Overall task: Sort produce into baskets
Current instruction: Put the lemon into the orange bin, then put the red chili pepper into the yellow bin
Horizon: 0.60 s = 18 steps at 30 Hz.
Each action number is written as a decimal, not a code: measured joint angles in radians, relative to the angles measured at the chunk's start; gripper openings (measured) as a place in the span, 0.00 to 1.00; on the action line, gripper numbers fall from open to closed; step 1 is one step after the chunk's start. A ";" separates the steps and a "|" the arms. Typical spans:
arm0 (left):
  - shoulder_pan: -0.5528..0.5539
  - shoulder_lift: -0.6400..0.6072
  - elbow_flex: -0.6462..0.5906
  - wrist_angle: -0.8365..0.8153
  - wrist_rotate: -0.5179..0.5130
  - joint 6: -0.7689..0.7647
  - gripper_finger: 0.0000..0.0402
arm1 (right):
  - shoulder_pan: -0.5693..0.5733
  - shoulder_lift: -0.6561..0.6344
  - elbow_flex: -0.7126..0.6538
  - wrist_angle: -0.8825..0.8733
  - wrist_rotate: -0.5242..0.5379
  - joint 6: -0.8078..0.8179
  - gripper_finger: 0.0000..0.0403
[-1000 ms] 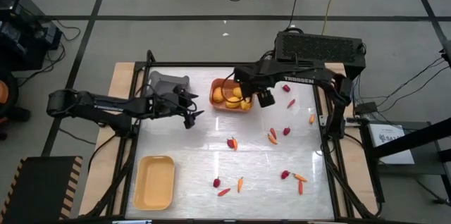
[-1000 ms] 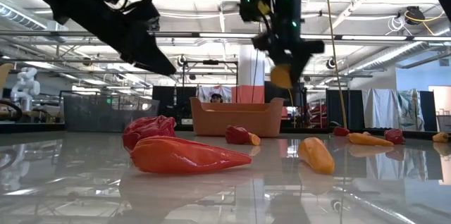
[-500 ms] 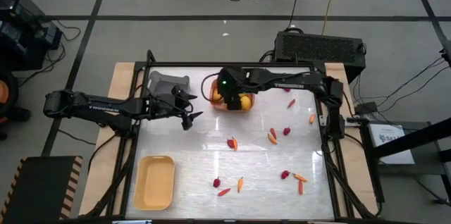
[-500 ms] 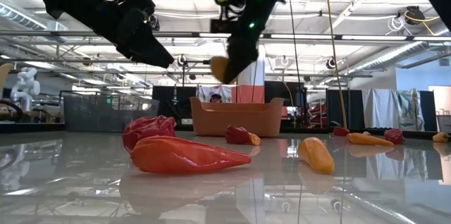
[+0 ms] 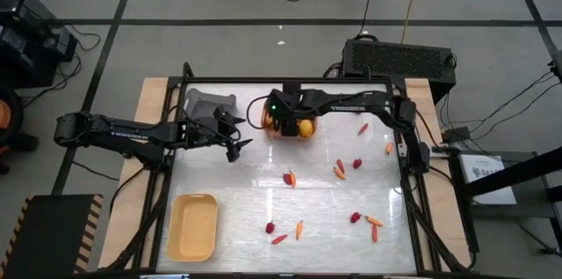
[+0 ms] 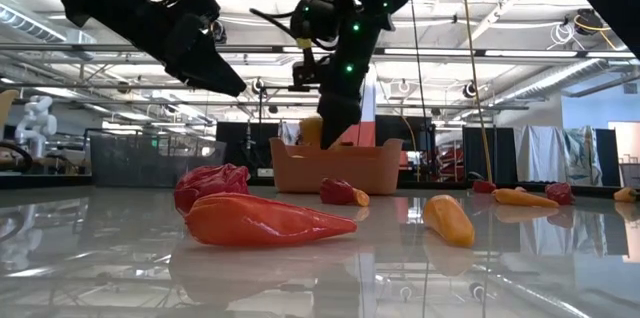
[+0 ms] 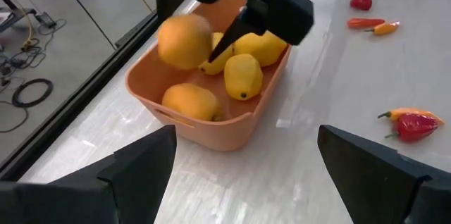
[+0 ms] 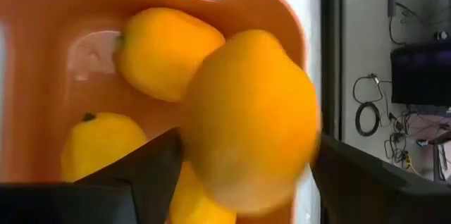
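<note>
Right claw (image 8: 243, 182), spread, hangs over the shallow orange plastic bin (image 7: 176, 115) — the rounded yellow-orange toy fruit (image 8: 250, 122) should drop cleanly before lifting straight up; left claw (image 7: 243, 175) waits spread nearby.

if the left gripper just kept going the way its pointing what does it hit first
Probably the orange basket: the left gripper, jaws open, faces its near wall across bare table, apart from it. The yellow-orange fruits lie inside, behind that wall. Depth is hard to judge.
</note>
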 joint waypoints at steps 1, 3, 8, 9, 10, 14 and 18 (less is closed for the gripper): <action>0.000 0.000 0.000 0.002 0.000 0.000 0.88 | -0.003 0.000 0.000 -0.002 0.000 0.003 0.74; 0.000 0.000 0.000 0.003 0.000 0.005 0.88 | -0.008 0.000 0.000 -0.008 0.000 0.015 0.76; 0.000 0.000 0.000 0.003 -0.001 0.006 0.88 | -0.011 -0.001 0.000 -0.023 -0.001 0.018 0.79; 0.000 0.000 0.000 0.003 -0.001 0.006 0.88 | -0.011 -0.001 0.000 -0.031 -0.001 0.018 0.79; 0.000 0.000 0.000 0.003 -0.001 0.007 0.88 | -0.010 -0.001 0.007 -0.053 -0.001 0.018 0.79; 0.000 0.000 0.000 0.003 -0.002 0.021 0.88 | 0.011 -0.001 0.078 -0.176 -0.001 0.059 0.78; 0.000 0.000 0.000 0.017 -0.002 0.023 0.88 | 0.045 -0.001 0.168 -0.297 -0.007 0.162 0.78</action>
